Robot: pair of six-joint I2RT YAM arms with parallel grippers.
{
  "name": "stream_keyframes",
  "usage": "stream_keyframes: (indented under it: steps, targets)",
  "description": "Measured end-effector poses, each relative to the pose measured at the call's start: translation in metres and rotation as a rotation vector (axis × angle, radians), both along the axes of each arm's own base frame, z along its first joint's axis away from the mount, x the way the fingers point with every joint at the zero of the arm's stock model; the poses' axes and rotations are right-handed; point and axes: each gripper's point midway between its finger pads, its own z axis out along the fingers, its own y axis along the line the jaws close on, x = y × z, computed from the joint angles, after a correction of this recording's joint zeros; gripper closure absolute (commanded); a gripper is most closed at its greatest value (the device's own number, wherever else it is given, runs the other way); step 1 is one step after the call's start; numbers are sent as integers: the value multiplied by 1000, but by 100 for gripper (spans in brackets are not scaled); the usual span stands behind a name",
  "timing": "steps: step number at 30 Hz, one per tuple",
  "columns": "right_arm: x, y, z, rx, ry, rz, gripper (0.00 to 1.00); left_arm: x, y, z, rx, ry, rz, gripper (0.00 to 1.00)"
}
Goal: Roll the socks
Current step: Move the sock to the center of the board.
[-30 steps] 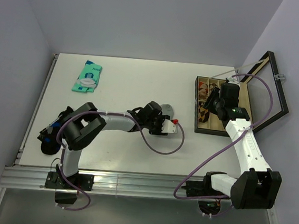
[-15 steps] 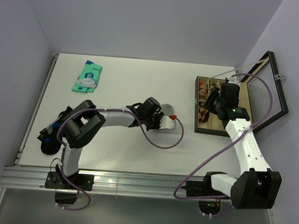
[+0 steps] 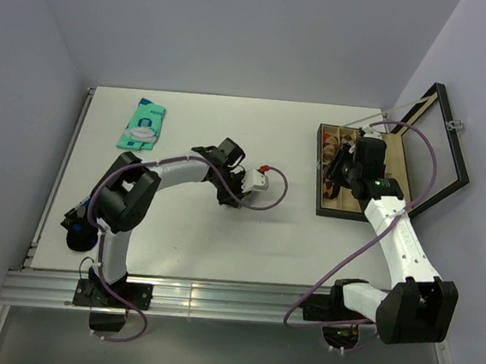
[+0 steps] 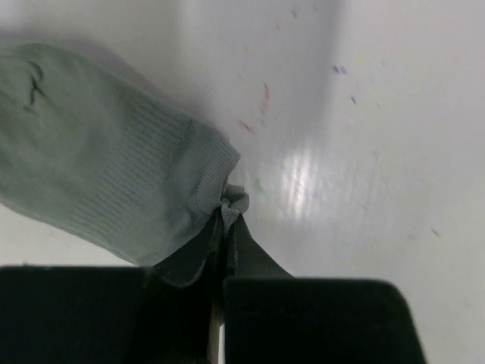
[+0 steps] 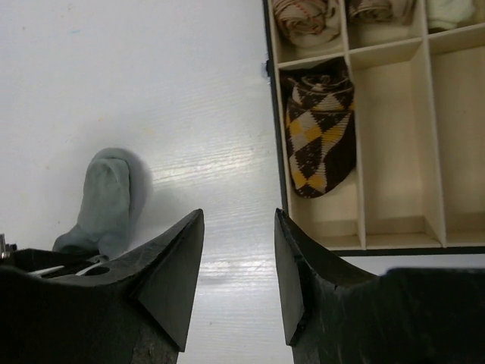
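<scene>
A grey sock (image 4: 106,189) lies flat on the white table (image 4: 364,152). My left gripper (image 4: 227,221) is shut on the edge of its cuff, and the fabric bunches between the tips. From above, the left wrist (image 3: 228,162) covers the sock at mid-table. The right wrist view shows the same grey sock (image 5: 106,199) left of my right gripper (image 5: 239,218). That gripper is open with nothing between its fingers. It hovers over bare table beside the box's left rim (image 5: 269,114), and from above the right gripper (image 3: 340,170) is at that rim.
A divided box (image 3: 343,214) with its lid (image 3: 442,158) raised stands at the right. It holds a brown argyle roll (image 5: 318,136) and other rolled socks (image 5: 307,17). A teal packet (image 3: 143,124) lies at back left. A dark cloth (image 3: 78,220) lies at the left edge.
My left gripper closed on the grey sock's cuff and drew back leftward, so the sock passed under the wrist in the top view. The right gripper narrowed slightly and stayed in place.
</scene>
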Motion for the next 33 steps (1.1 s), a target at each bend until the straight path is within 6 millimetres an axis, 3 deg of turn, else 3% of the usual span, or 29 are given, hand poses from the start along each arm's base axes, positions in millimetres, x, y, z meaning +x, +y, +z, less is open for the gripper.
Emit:
stream_keyframes:
  steps: [4,10,16,22,25,26,29,32,33]
  targets:
    - [-7,16,-3,23,-6,57,51,-18,22,-1,56,134,21,99]
    - [-25,59,3,58,-62,205,52,-55,42,-3,116,379,23,99]
    - [-60,100,10,113,-151,362,52,-90,58,-4,180,625,30,100]
    - [-104,133,18,199,-269,507,51,-102,64,-4,197,795,49,95]
    - [-117,141,15,225,-288,538,51,-104,65,-4,197,839,61,82]
    - [-121,144,14,231,-293,550,50,-104,66,-3,198,844,64,74]
    - [-129,152,13,240,-298,581,50,-107,66,-1,196,867,68,66]
    - [-135,162,12,236,-299,612,50,-108,65,4,188,892,66,45]
    - [-136,165,10,230,-295,619,51,-108,65,7,182,901,63,45]
